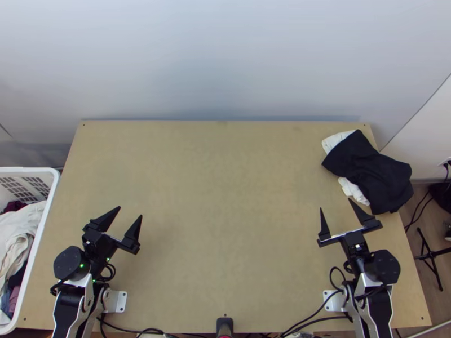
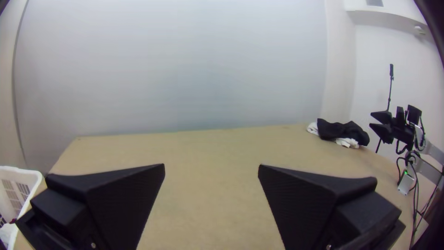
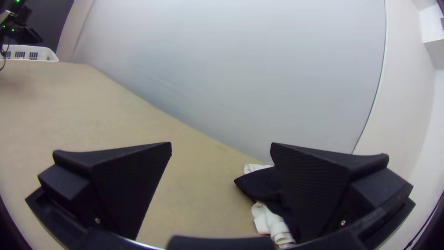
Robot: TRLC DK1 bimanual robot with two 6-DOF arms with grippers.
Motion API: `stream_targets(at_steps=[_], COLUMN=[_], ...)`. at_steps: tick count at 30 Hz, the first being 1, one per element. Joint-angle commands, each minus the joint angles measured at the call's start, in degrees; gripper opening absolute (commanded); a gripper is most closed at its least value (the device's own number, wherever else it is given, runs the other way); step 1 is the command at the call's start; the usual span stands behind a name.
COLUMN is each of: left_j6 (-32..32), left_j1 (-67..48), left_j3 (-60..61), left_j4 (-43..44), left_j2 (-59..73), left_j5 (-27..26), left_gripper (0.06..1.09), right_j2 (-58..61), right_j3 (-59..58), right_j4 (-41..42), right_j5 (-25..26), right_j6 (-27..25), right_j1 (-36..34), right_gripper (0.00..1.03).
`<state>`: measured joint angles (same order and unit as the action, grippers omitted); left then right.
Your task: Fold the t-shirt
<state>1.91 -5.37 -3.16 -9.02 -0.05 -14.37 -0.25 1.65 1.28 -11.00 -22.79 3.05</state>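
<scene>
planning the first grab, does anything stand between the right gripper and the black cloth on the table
No solid obstacle shows there; only part of the white cloth pokes out from under the black cloth on the side facing the right gripper. I cannot tell whether either is the t-shirt.

We can make out no readable text, label, brand, number or sign, neither on the light brown, rectangular wooden table (image 1: 225, 197) nor on anything lying on it, standing beside it or rising behind it.
</scene>
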Motion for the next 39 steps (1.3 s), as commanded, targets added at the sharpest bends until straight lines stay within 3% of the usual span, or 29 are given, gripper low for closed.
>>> stream_targets(at_steps=[1,5,8,13,16,22,27,32,39], left_j6=[-1.47,-1.56,-3.06,-5.16,-7.89,-19.58,-31.53,-42.69,-55.61], left_j1=[0.18,1.06,3.34,13.1,18.81,40.26,59.51,74.01,81.92], left_j3=[-0.27,-2.73,-7.65,-19.96,-26.11,-34.2,-41.84,-54.23,-65.48], left_j4=[0.49,0.93,1.02,0.14,-6.01,-15.94,-20.16,-27.28,-29.13], left_j2=[0.05,1.2,11.22,27.92,31.52,39.43,56.83,79.16,95.94], left_j5=[0.22,0.22,0.22,-0.22,-0.22,-1.89,-3.91,-3.47,3.03], left_gripper=[1.04,1.04,1.04,1.04,1.04,1.04,1.03,1.03,1.03], right_j2=[-0.01,-0.01,2.18,15.81,26.62,40.59,46.92,51.05,51.76], right_j3=[0.55,1.95,5.29,16.72,28.14,51.0,64.09,71.47,76.22], right_j4=[3.56,4.35,0.13,-5.59,-11.91,-28.52,-38.54,-46.63,-52.87], right_j5=[0.02,-0.07,-0.16,-0.07,0.11,0.11,0.11,0.11,0.11], right_j6=[4.15,8.72,10.13,13.56,15.4,17.16,19.18,20.68,21.91], right_j1=[-4.89,-4.28,-1.64,-3.66,-4.37,-5.86,-6.21,-7.36,-8.94], right_gripper=[1.0,1.0,1.0,1.0,1.0,1.0,1.0,0.99,0.97])
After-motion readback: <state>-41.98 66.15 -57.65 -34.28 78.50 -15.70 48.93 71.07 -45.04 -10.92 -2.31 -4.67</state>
